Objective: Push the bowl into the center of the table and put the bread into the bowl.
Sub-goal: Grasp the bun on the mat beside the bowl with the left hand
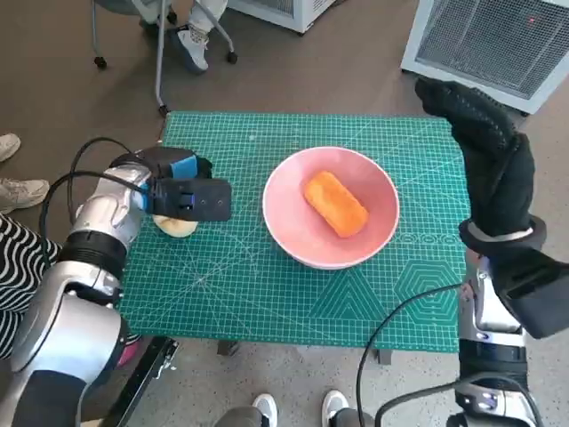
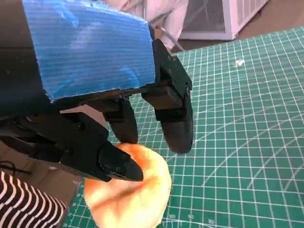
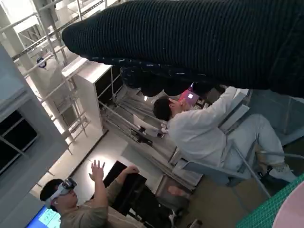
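A pink bowl (image 1: 298, 236) stands a little right of the middle of the green cutting mat (image 1: 231, 294), and an orange bread loaf (image 1: 336, 203) lies inside it. A round pale bun (image 1: 176, 228) rests on the mat near its left edge. My left hand (image 1: 182, 194) hovers over that bun. In the left wrist view the black fingers (image 2: 173, 121) spread above and around the bun (image 2: 130, 194), with no plain grip on it. My right hand (image 1: 491, 151) is raised over the table's right edge, gloved fingers extended and holding nothing. The glove (image 3: 199, 42) fills the top of the right wrist view.
A white grilled appliance (image 1: 498, 40) stands beyond the far right corner. Chair legs and a person's foot (image 1: 191, 44) are behind the table, shoes (image 1: 18, 191) and a striped sleeve (image 1: 18, 258) at the left. Two seated people (image 3: 209, 133) show in the right wrist view.
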